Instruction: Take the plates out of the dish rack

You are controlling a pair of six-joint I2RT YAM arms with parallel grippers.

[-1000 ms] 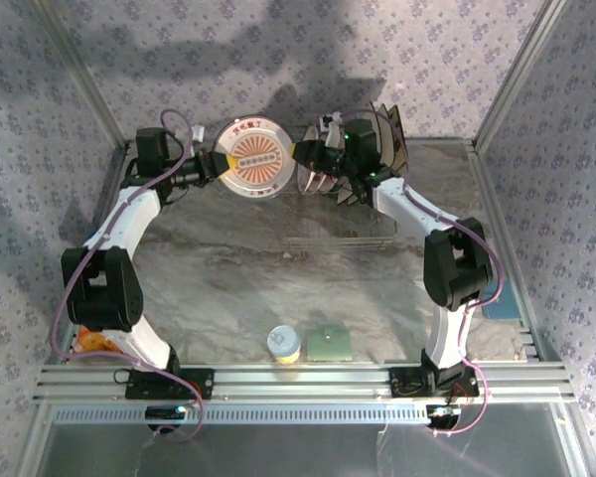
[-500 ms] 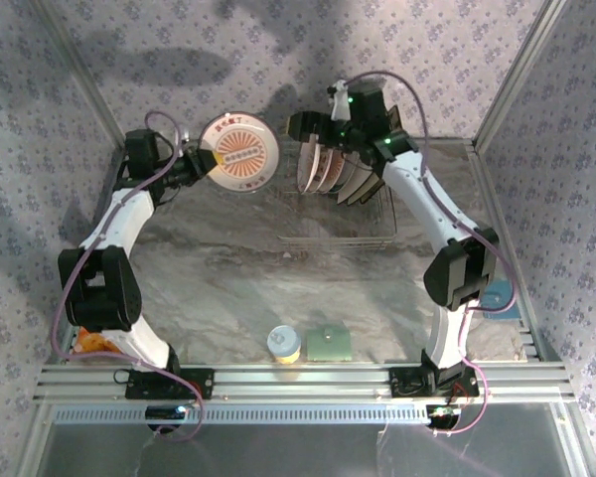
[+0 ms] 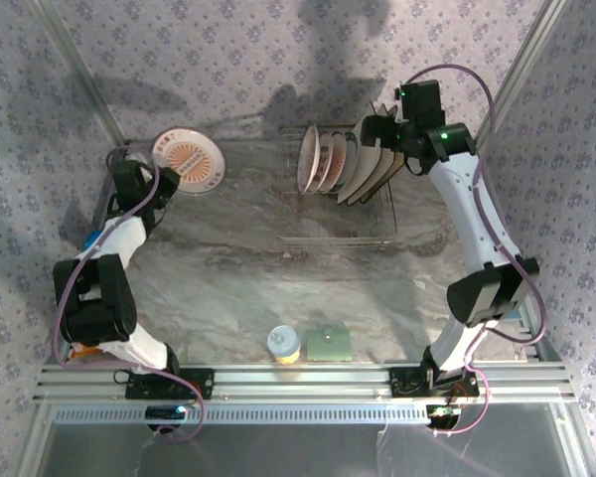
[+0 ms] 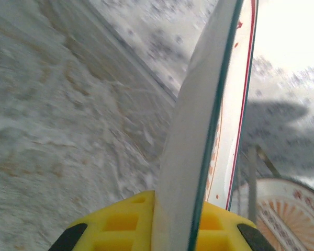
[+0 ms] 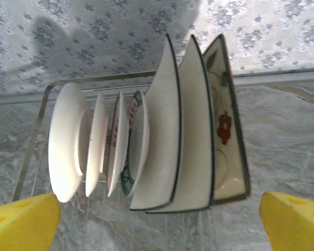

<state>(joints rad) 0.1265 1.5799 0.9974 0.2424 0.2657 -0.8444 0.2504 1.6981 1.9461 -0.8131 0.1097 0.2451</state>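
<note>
Left jaws clamped on the rim of a small round teal-rimmed plate (image 4: pixel 196 136), which stands edge-on between them, with the marble tabletop (image 4: pixel 52 115) to their left. Right jaws spread wide, empty. Ahead of them, centred in the gap, the wire dish rack (image 5: pixel 41 125) holds four round plates (image 5: pixel 68 141) upright, then three square plates (image 5: pixel 159 136), the flower-printed one (image 5: pixel 225 130) rightmost.

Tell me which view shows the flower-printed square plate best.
The right wrist view: the flower-printed plate stands rightmost in the dish rack, its red flower facing the camera. The top external view gives just its slanted edge near the right hand; the left wrist view looks along a held round plate.
</note>
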